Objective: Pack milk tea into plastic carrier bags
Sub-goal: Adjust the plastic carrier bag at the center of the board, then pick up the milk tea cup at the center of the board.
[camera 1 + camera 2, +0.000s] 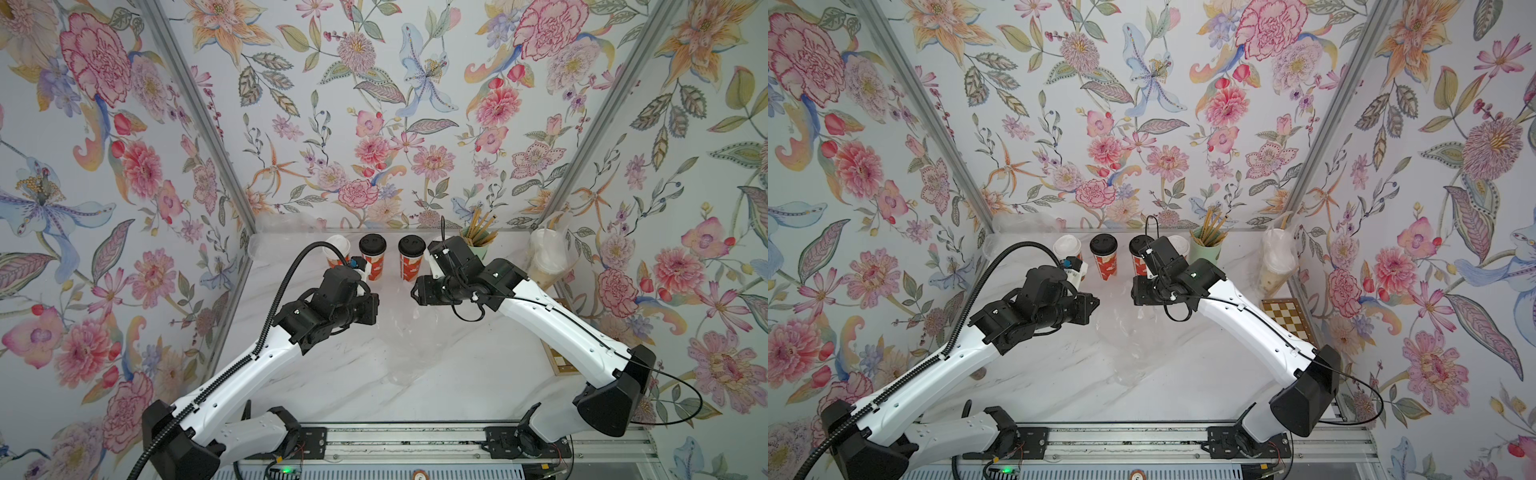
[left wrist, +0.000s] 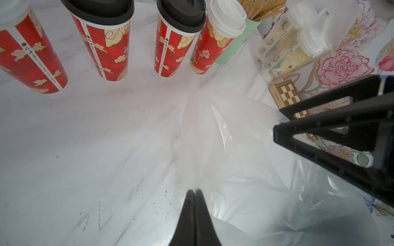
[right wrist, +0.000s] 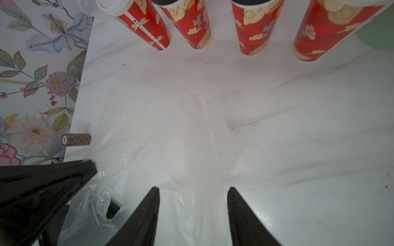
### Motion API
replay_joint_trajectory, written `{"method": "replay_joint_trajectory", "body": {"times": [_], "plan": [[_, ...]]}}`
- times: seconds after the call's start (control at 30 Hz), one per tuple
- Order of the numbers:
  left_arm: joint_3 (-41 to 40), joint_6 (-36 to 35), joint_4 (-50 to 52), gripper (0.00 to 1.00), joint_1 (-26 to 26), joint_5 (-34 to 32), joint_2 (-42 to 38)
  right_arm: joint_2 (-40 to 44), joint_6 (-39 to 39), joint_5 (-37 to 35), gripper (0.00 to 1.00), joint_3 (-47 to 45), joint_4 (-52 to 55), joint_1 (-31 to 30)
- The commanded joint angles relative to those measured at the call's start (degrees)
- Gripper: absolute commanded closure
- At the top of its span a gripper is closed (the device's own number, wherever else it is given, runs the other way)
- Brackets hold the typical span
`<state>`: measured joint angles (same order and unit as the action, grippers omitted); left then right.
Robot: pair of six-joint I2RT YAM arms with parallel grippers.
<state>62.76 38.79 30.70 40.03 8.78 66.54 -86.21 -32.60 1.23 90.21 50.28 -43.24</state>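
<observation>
Along the back of the table, both top views show red printed milk tea cups: one with a white lid (image 1: 337, 245) and two with black lids (image 1: 372, 245) (image 1: 412, 246). Another white-lidded red cup (image 1: 1179, 243) peeks from behind my right arm. Two clear cups stand inside a plastic carrier bag (image 1: 548, 262) at the right wall. A loose carrier bag (image 1: 415, 332) (image 2: 234, 149) hangs above mid-table between my arms. My left gripper (image 2: 195, 190) (image 1: 376, 305) is shut on its film edge. My right gripper (image 3: 193, 188) (image 1: 413, 293) hangs open over the bag, its jaws straddling the film.
A mint-green cup of brown straws (image 1: 1206, 249) stands behind my right wrist. A small chessboard (image 1: 1285, 316) lies at the right edge. A brown cylinder (image 3: 76, 139) rests by the left table edge. Crumpled spare plastic (image 1: 286, 222) sits at the back left corner.
</observation>
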Motion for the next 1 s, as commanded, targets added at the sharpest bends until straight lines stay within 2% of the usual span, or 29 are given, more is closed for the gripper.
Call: {"method": "replay_joint_trajectory", "body": {"times": [0.0,0.17,0.33,0.53,0.97], "plan": [[-1.1,-0.6,-2.6,0.98,0.0,-0.2,-0.4,2.0,3.7,-3.3,0.46,3.5,1.5,2.5],[-2.2,-0.9,-5.6,0.99,-0.7,0.7,-0.4,-1.4,10.5,-7.4,0.45,8.1,0.8,7.8],[-3.1,-0.9,-7.6,1.00,-1.5,1.9,-0.5,-7.3,15.2,-8.2,0.43,11.8,-1.9,12.9],[-4.0,-1.0,-7.6,1.00,-2.2,1.8,-1.4,-13.0,18.8,-9.2,0.33,14.6,-6.8,16.8],[-4.5,-1.4,-6.8,1.00,-2.9,1.9,-1.8,-23.2,21.2,-9.6,0.25,20.3,-8.6,19.2]]}}
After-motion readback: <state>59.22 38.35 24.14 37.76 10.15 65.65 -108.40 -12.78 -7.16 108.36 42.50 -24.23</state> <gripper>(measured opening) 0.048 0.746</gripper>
